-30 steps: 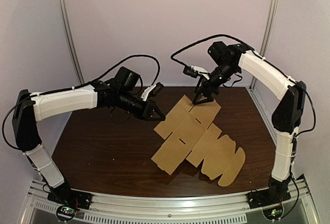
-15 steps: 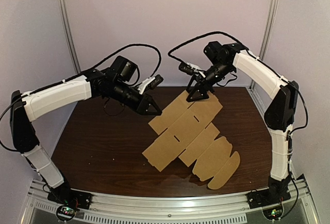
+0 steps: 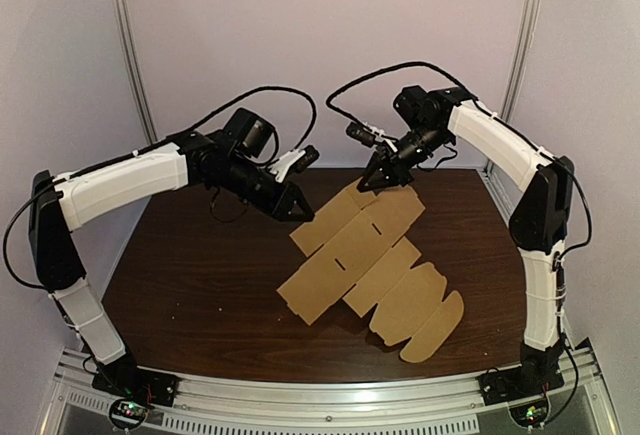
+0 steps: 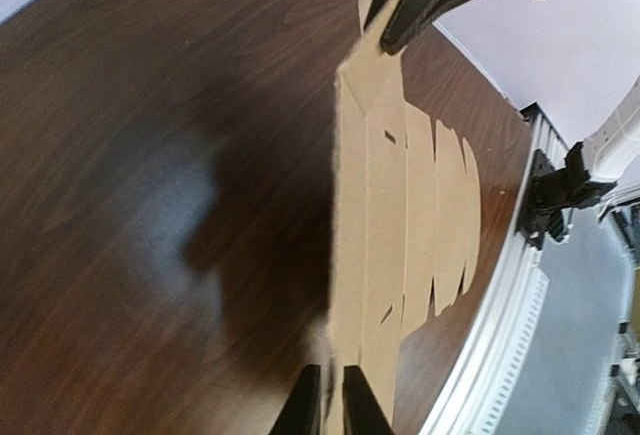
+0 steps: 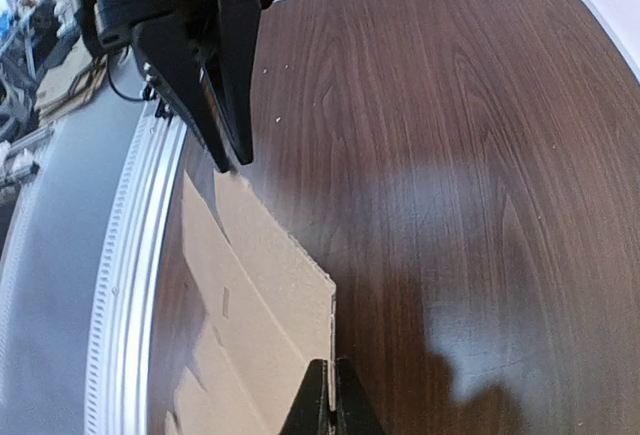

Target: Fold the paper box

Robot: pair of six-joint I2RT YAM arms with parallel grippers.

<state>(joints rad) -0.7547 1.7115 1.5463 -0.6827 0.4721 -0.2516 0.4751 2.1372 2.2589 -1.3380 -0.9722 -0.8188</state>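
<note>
A flat, unfolded brown cardboard box blank (image 3: pixel 365 255) hangs tilted over the dark wooden table, held by its far edge. My left gripper (image 3: pixel 298 211) is shut on the blank's far left corner, and the card edge runs between its fingertips (image 4: pixel 332 410). On the far right corner my right gripper (image 3: pixel 372 181) is shut, with the thin edge pinched between its fingers (image 5: pixel 332 407). The blank (image 4: pixel 400 205) stretches from one gripper to the other; the right gripper (image 4: pixel 425 0) shows at its far end. In the right wrist view the blank (image 5: pixel 255 285) leads toward the left gripper (image 5: pixel 215 65).
The brown table (image 3: pixel 190 285) lies under the blank. A metal rail (image 3: pixel 330 395) runs along the near edge, also seen as the rail (image 4: pixel 500 325) in the left wrist view. Walls with vertical posts (image 3: pixel 130 55) close off the back and sides.
Both grippers have moved left and slightly farther back, carrying the blank with them. The blank's near flaps have shifted left across the table.
</note>
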